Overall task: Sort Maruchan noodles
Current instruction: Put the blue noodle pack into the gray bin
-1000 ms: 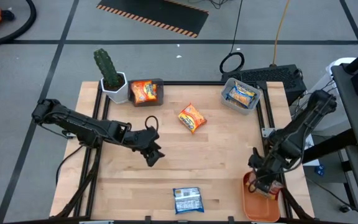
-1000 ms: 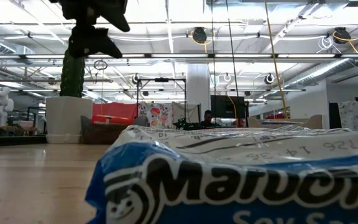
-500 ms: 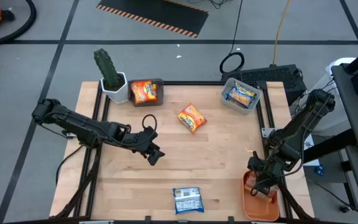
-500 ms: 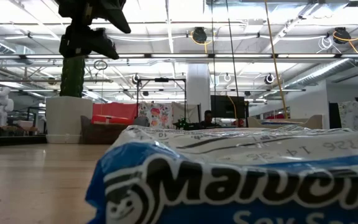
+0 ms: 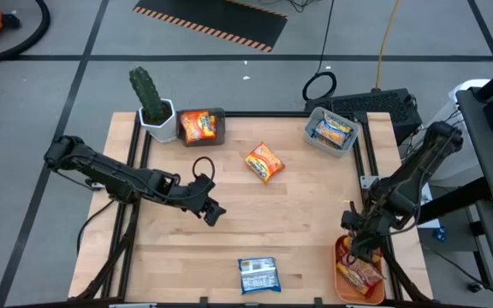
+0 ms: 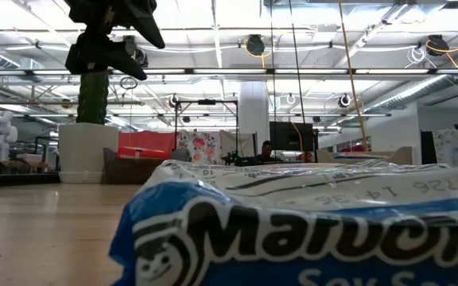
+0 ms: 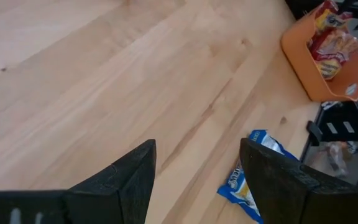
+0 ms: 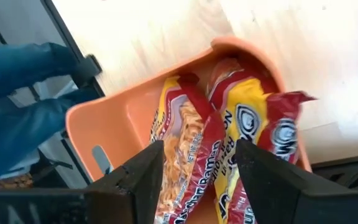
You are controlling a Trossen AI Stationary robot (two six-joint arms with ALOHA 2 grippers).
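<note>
My right gripper (image 5: 355,248) (image 8: 194,180) hangs open just above the orange tray (image 5: 342,282) (image 8: 98,134) at the near right corner. Red-and-yellow noodle packets (image 8: 188,146) (image 5: 363,274) lie in the tray, and the fingers stand clear of them. My left gripper (image 5: 210,210) (image 7: 197,146) hovers open over bare table left of centre, holding nothing. An orange-yellow packet (image 5: 264,162) lies flat at the table's middle. A blue-white packet (image 5: 258,274) (image 7: 248,180) (image 6: 293,230) lies flat at the near edge.
A grey bin (image 5: 216,115) with an orange packet and a cactus in a white pot (image 5: 154,107) stand at the far left. A clear bin (image 5: 315,141) with a blue packet stands at the far right. Bare wood lies between the arms.
A red-and-yellow packet has dropped into the orange tray below my right gripper, where bare orange showed before. My left gripper has rolled a little about its own line while staying in place.
</note>
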